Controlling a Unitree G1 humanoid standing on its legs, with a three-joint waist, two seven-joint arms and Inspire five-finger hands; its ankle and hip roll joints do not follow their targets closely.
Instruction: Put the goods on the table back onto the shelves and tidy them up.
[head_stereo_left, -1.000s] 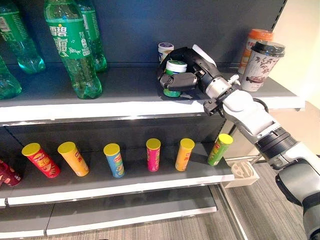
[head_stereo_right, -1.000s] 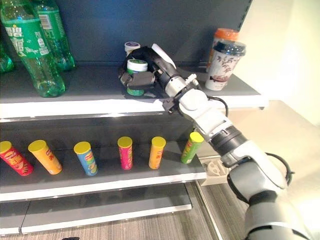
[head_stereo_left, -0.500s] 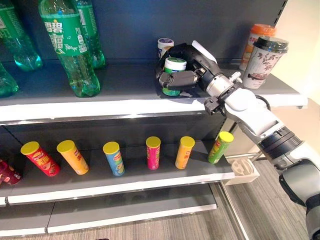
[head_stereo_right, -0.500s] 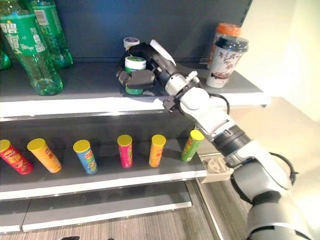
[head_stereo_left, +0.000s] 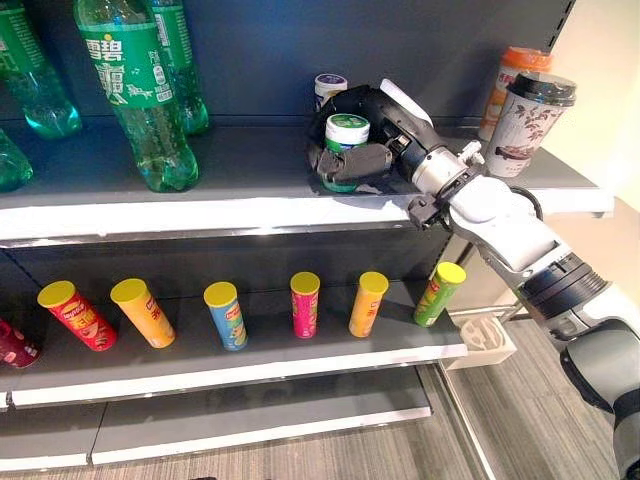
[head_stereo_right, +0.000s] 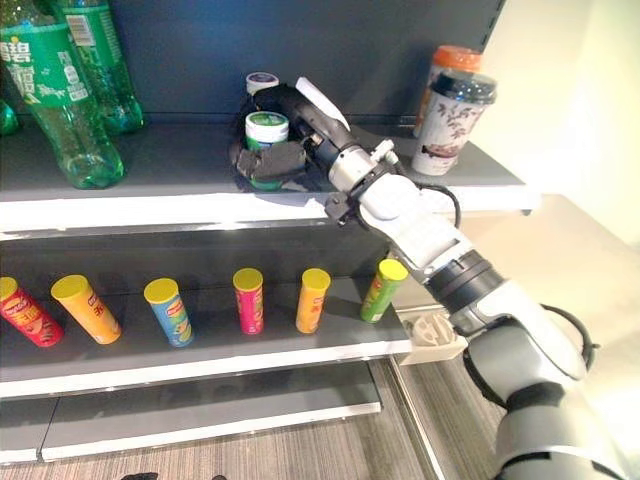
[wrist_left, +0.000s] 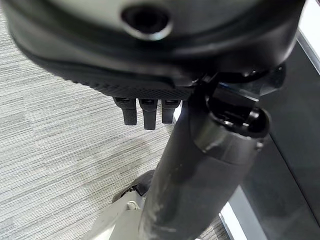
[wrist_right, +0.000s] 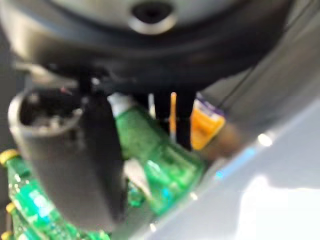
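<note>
The right robot hand (head_stereo_left: 365, 135) is curled round a small green jar (head_stereo_left: 346, 140) with a white lid, standing on the top shelf (head_stereo_left: 240, 175), its thumb across the front. Another jar (head_stereo_left: 329, 88) stands just behind. Green bottles (head_stereo_left: 135, 90) stand to the left, two cups (head_stereo_left: 530, 105) to the right. Upright tubes (head_stereo_left: 305, 303) line the lower shelf (head_stereo_left: 250, 355). The left robot hand (wrist_left: 145, 112) hangs over grey floor (wrist_left: 60, 150), fingers seemingly relaxed.
</note>
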